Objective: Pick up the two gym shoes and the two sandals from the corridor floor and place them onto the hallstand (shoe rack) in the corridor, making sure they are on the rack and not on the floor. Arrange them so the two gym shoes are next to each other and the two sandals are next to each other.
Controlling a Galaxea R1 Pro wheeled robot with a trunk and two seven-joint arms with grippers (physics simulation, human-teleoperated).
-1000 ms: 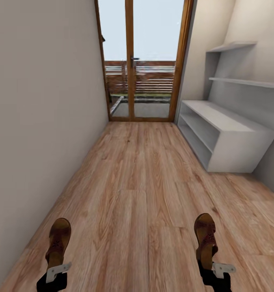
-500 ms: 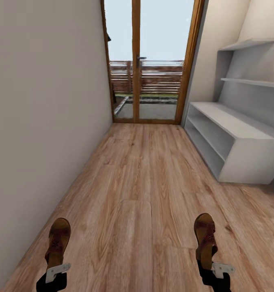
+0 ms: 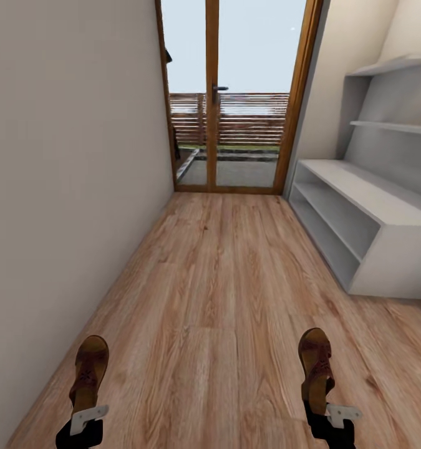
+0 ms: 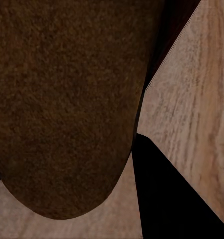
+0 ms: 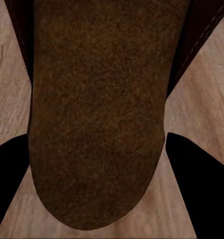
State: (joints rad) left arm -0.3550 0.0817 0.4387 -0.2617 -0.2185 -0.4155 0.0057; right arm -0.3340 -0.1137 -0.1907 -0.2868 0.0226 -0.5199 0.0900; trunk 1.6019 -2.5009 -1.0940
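Observation:
I hold one dark brown sandal in each hand, low over the corridor floor (image 3: 216, 299). My left gripper (image 3: 85, 415) is shut on the left sandal (image 3: 90, 368), whose toe points forward. My right gripper (image 3: 326, 411) is shut on the right sandal (image 3: 315, 365) in the same way. In the left wrist view the sandal's dark sole (image 4: 62, 99) lies close to the lens. The other sandal's sole (image 5: 97, 109) looks the same in the right wrist view. The light-grey hallstand (image 3: 385, 209) stands ahead on the right, its two shelf levels bare. The gym shoes are out of view.
A plain wall (image 3: 67, 174) runs along the left. A wood-framed glass door (image 3: 235, 100) closes the corridor's far end. Two staggered wall shelves (image 3: 394, 93) hang above the bench. Wood planks stretch between me and the hallstand.
The whole view has shifted: the hallstand and door have slid right and look closer, so the camera moved. Both sandals stay in the grippers as before.

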